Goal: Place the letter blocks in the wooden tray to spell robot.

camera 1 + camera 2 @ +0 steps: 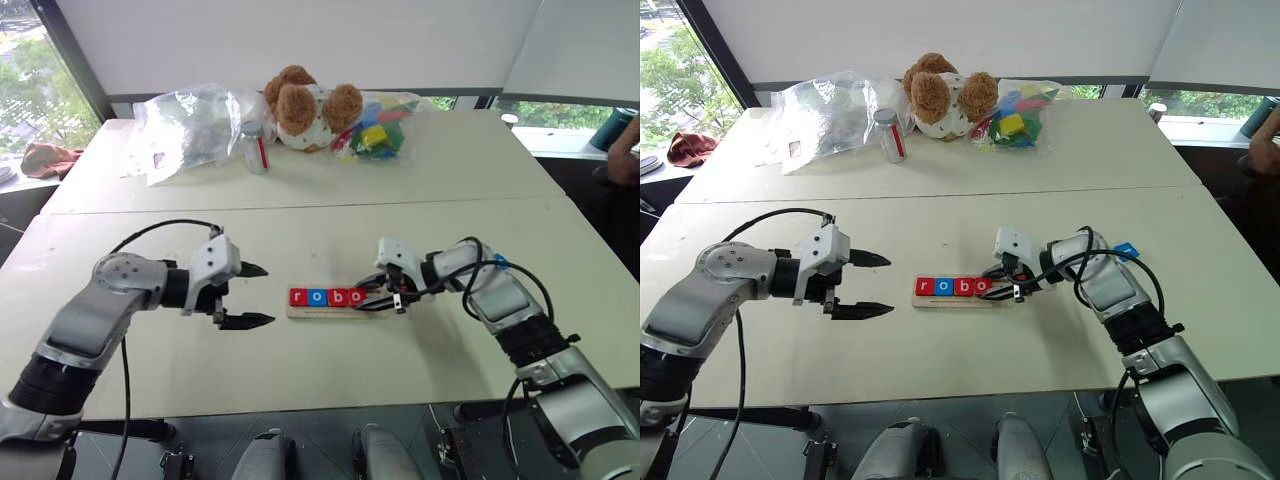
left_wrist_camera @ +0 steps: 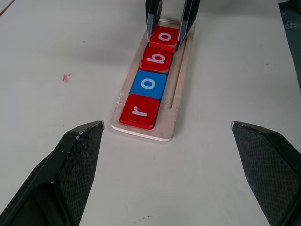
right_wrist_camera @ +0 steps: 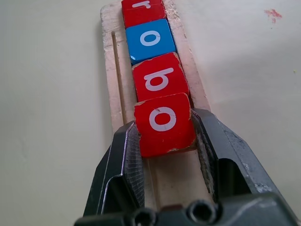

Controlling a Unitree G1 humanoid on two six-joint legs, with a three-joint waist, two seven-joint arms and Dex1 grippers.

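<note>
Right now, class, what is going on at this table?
A robot is spelling a word with letter tiles in a wooden tray. Its right pincer is shut on a red "o" tile, setting it in the fourth place after the red "r", blue "o" and red "b". The left pincer hangs open beside the tray. A small blue piece lies behind the right arm.

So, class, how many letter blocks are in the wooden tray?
4: r, blue o, b, and a red o gripped by the right end effector. A blue tile lies outside the wooden tray.
</note>
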